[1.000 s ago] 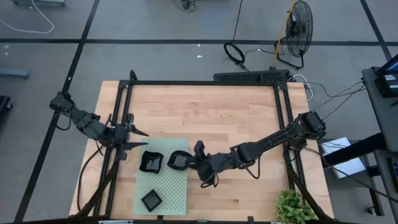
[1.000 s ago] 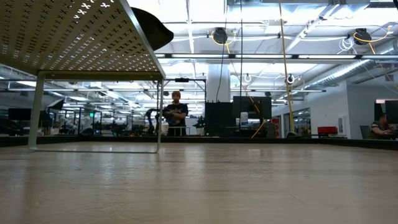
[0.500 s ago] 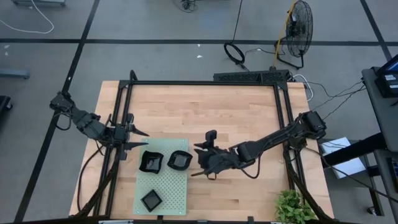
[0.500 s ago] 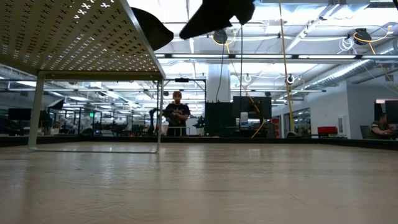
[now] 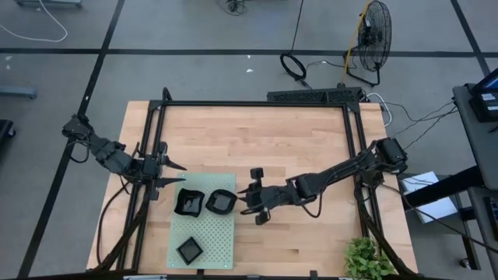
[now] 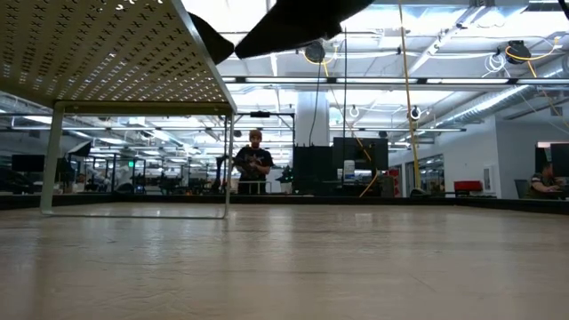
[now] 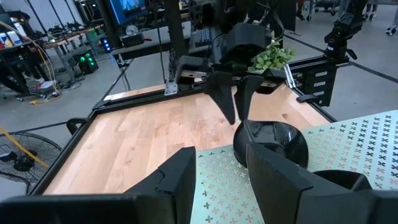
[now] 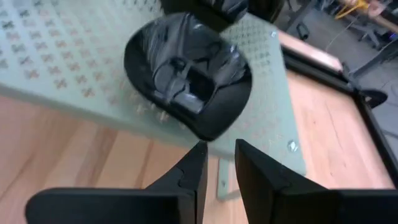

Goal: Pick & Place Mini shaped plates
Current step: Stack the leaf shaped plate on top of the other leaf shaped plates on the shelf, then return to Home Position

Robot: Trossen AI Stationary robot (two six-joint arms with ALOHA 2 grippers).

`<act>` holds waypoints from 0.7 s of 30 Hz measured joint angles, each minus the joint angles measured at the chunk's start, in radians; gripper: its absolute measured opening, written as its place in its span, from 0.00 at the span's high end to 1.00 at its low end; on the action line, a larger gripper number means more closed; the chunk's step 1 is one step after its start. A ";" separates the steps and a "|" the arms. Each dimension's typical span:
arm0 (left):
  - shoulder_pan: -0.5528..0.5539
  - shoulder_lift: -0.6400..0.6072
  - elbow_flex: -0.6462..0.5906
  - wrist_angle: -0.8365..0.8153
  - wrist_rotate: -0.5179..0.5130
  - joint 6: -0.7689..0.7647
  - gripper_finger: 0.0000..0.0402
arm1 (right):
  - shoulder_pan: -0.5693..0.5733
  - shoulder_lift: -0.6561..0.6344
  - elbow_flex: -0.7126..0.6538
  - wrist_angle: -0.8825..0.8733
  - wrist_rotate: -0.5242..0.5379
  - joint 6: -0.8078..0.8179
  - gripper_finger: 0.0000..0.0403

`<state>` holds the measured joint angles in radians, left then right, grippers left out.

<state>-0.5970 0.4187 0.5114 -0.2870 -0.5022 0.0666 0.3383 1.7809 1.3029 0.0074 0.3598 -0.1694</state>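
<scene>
**Q:** Right gripper, how do the jaws stand?

**A:** My right gripper has its fingers close together. A thin slit shows between the tips and nothing is in it. Nothing is clamped and nothing touches the pads.

**Q:** Nearest plate?

**A:** A rounded black plate lies just ahead of my fingertips and lower than them. It sits on the green mat, and its near rim hangs over the mat's edge toward me. My tips are near that rim, apart from it. In the left wrist view they point down, just short of the plate on the table side.

**Q:** Contact with the mat?

**A:** None that I can see. My tips are over bare wood, just off the mat's edge.

**Q:** Other plates?

**A:** A second plate lies beyond the first, on the far side from my right jaws and close beside it. A third plate, squarish, sits well off to the side on the same mat, apart from both.

**Q:** Left gripper?

**A:** My left gripper waits at the far edge of the table, past the mat from my right jaws. Its fingers are partly open and empty. The second plate is the nearest one to them and is not touched.
</scene>
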 joint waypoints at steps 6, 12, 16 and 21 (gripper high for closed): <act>0.000 0.000 0.000 0.000 0.000 0.000 0.63 | 0.001 0.000 -0.003 0.068 -0.047 -0.045 0.83; 0.000 0.000 0.000 0.000 0.000 0.000 0.63 | 0.005 -0.019 -0.003 0.022 -0.073 -0.024 0.84; 0.000 0.000 0.000 0.000 0.000 0.000 0.63 | 0.018 -0.130 -0.007 -0.126 -0.076 0.031 0.85; 0.000 0.000 0.000 0.000 0.000 0.000 0.63 | 0.028 -0.317 -0.214 -0.024 -0.077 0.051 0.90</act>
<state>-0.5972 0.4190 0.5114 -0.2871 -0.5022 0.0666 0.3668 1.4643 1.0884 -0.0165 0.2825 -0.1188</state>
